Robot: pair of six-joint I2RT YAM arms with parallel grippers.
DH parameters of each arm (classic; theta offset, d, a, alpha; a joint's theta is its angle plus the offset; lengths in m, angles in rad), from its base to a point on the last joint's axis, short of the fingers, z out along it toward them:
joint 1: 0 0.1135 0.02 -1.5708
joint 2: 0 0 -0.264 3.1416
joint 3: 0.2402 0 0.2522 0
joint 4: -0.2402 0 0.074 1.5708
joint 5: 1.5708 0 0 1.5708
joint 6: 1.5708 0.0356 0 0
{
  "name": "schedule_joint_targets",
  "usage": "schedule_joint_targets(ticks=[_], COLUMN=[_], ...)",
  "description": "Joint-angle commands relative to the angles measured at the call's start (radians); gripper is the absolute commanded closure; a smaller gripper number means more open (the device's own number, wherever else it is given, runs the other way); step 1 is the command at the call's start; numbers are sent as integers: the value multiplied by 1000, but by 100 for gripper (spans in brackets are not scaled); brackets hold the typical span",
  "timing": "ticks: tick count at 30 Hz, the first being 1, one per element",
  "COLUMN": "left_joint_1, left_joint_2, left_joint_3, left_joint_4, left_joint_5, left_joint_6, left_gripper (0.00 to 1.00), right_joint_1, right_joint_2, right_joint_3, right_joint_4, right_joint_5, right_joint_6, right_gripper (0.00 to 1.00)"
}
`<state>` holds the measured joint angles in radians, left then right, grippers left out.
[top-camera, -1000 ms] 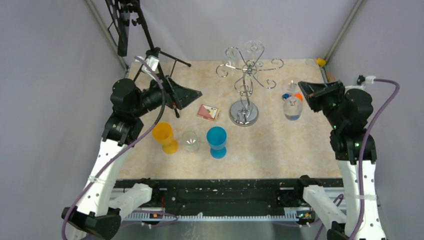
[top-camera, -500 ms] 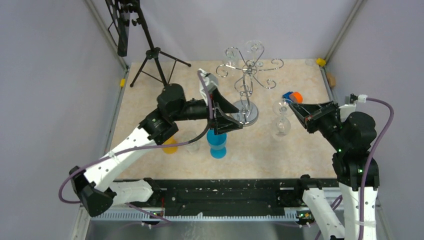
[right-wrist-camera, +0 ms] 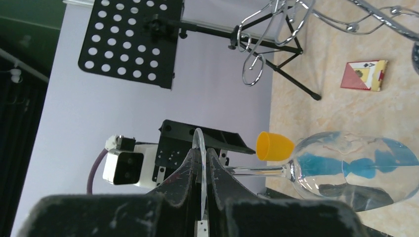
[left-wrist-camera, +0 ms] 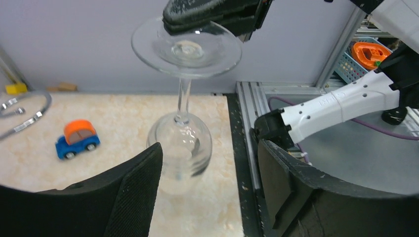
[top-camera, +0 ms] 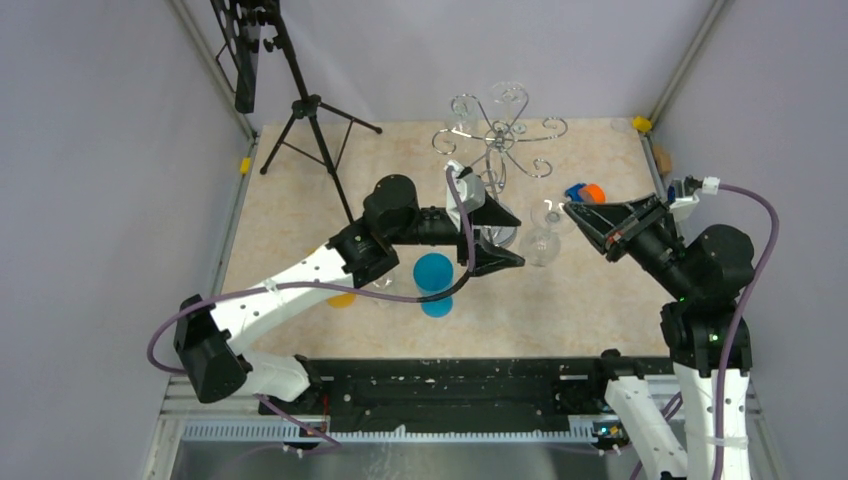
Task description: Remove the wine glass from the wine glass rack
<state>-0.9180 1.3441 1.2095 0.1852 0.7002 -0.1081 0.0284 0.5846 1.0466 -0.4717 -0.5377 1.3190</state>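
The wine glass [top-camera: 541, 243] is clear and off the rack, bowl lower than foot. My right gripper [top-camera: 572, 211] is shut on its round foot; in the right wrist view the gripper [right-wrist-camera: 202, 154] pinches the foot's rim, with the bowl [right-wrist-camera: 346, 163] out to the right. My left gripper [top-camera: 505, 238] is open beside the bowl. In the left wrist view the left gripper [left-wrist-camera: 207, 182] is spread wide, with the bowl [left-wrist-camera: 180, 148] just ahead between the fingertips and the foot [left-wrist-camera: 188, 47] above. The chrome wine glass rack [top-camera: 497, 150] stands behind, its base hidden by my left gripper.
A blue cup [top-camera: 433, 280] stands under the left forearm, and an orange cup [top-camera: 342, 298] is mostly hidden by that arm. A blue and orange toy car [top-camera: 583, 192] lies near the right gripper. A black tripod [top-camera: 310, 110] stands back left. A card box [right-wrist-camera: 364, 75] lies on the table.
My left arm has swung from the back left to the centre and now has its open gripper at the glass bowl. My right gripper has carried the glass leftward toward the centre.
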Motion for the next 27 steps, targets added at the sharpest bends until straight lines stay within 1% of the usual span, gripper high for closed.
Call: schedule_joint_targets(ticks=[1, 6, 14, 17, 23, 25, 27], left_joint_1=[-4, -8, -13, -13, -13, -13, -13], left_joint_2=[53, 136, 190, 204, 225, 228, 230], left_joint_3=[29, 83, 129, 140, 151, 152, 153], left_joint_4=[221, 281, 349, 359, 377, 372, 365], left_joint_5=[45, 79, 144, 157, 182, 184, 186], left_joint_6=[47, 13, -40, -50, -68, -63, -58], left_gripper=[26, 28, 40, 47, 65, 69, 70], right_joint_1=[-9, -9, -9, -9, -9, -9, -9], right_joint_2=[-6, -4, -4, -6, 0, 0, 0], right_joint_3=[-1, -15, -42, -54, -61, -66, -69], right_joint_4=[146, 178, 198, 204, 219, 234, 246], right_joint_5=[-77, -105, -115, -111, -110, -112, -112], right_joint_6=[56, 80, 91, 95, 108, 119, 130], right_gripper=[100, 100, 100, 100, 100, 100, 100])
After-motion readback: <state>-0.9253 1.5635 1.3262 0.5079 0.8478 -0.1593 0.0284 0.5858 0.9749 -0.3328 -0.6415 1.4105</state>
